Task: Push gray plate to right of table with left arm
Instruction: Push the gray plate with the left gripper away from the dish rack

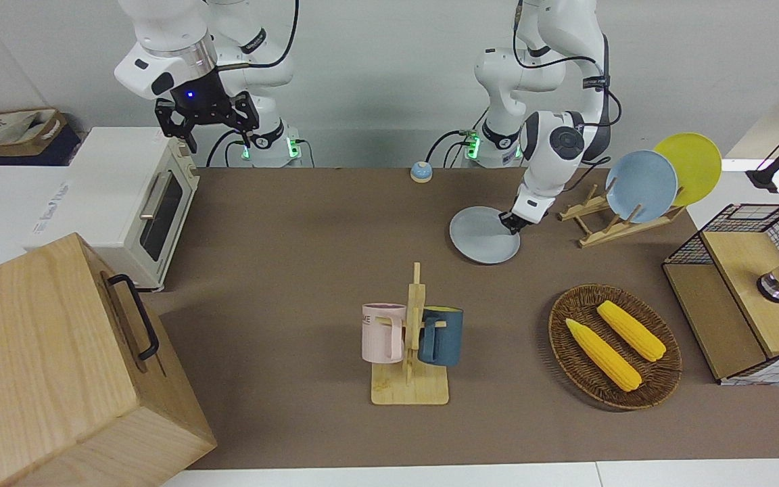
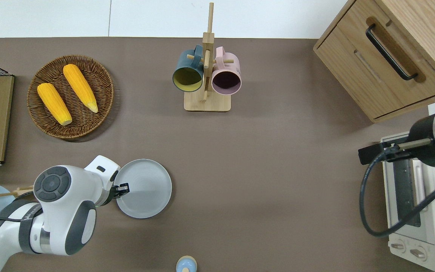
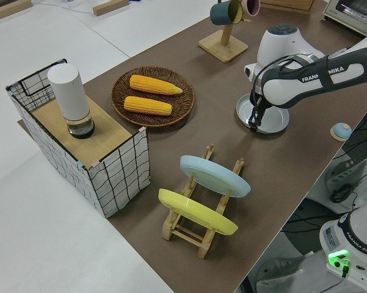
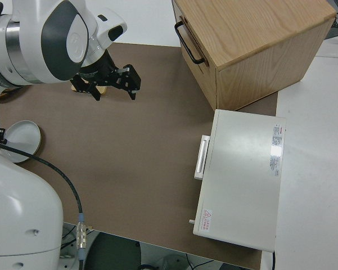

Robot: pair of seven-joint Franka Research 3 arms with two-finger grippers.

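The gray plate (image 1: 484, 235) lies flat on the brown table (image 1: 295, 270), near the robots, toward the left arm's end. It also shows in the overhead view (image 2: 145, 189) and the left side view (image 3: 272, 117). My left gripper (image 1: 510, 223) is down at table height with its fingers together, touching the plate's rim on the side toward the left arm's end (image 2: 124, 188). It holds the plate by that rim. My right gripper (image 1: 207, 125) is parked, open and empty.
A wooden rack holds a sky-blue plate (image 1: 641, 186) and a yellow plate (image 1: 690, 166) beside the left arm. A corn basket (image 1: 614, 346), a mug rack (image 1: 411, 338), a small bell (image 1: 420, 172), a toaster oven (image 1: 139, 203) and a wooden drawer box (image 1: 58, 365) stand around.
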